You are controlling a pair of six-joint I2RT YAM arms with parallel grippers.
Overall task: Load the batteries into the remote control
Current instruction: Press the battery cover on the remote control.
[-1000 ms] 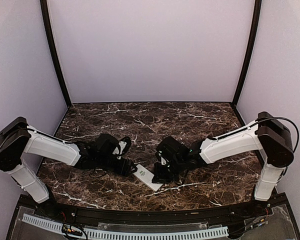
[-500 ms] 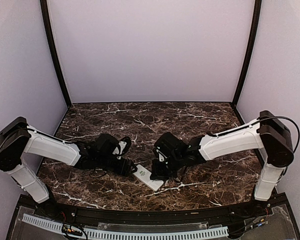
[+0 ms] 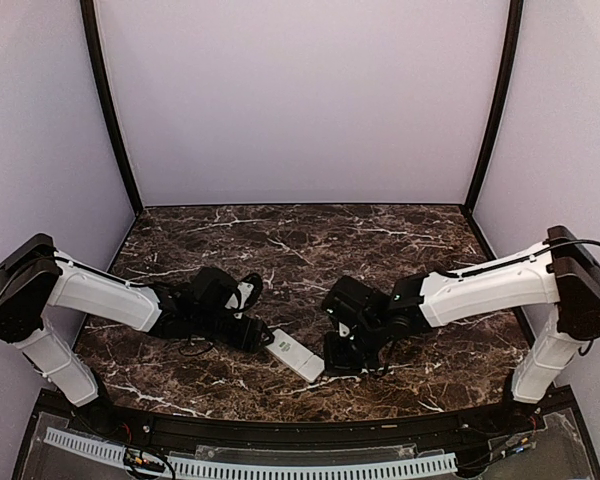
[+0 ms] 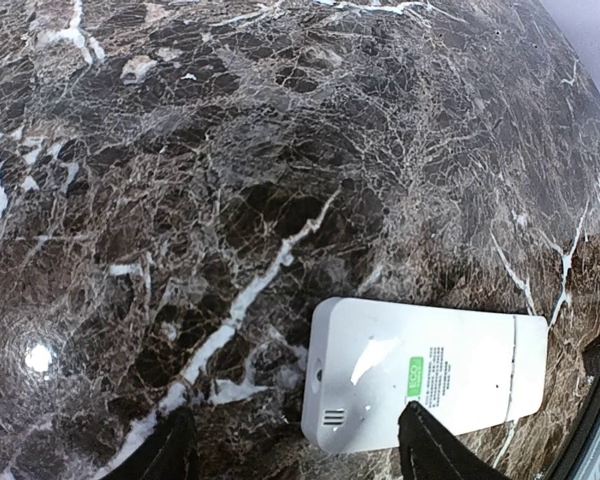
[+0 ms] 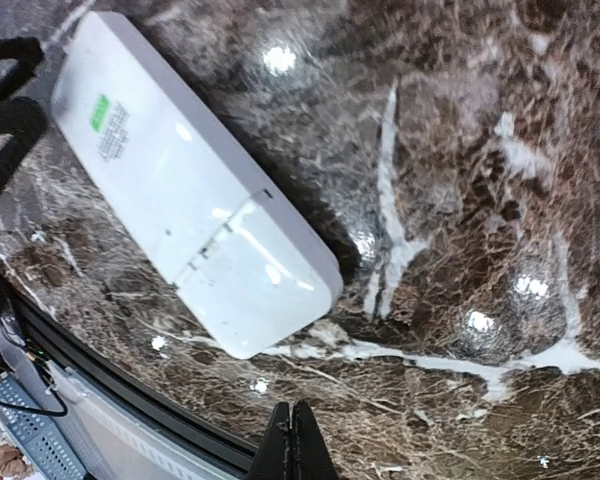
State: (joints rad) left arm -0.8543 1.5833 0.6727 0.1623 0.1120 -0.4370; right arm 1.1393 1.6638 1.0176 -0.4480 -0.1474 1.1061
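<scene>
Left end effector (image 4: 298, 452) stands with its jaws wide and holds nothing: in its own wrist view, one dark finger (image 4: 170, 452) is over bare marble and the other crosses the near long edge of the remote control (image 4: 460, 340), so the handset's left end falls partly in the gap between them. Whether that finger touches the plastic cannot be told. Right end effector (image 5: 294, 442) has its jaws pressed together on nothing, the tips hanging just off the remote's right end and apart from it in the right wrist view. The remote lies flat on the tabletop (image 3: 280, 240), at the middle of the near side, slanting from far-left to near-right between the two arms. It shows a plain white side with a small green label (image 4: 414, 377), a block of fine print beside it that is too small to read, and a thin seam (image 4: 515, 365) across the body towards the right end. A few short slots mark the left end. Dark brown marble with white veins and bright light spots surrounds the handset. A black rail (image 5: 130, 390) runs close by on the near side. From above, both arms reach low and inward from the near corners, and pale lilac walls (image 3: 300, 100) close the far side, left and right.
</scene>
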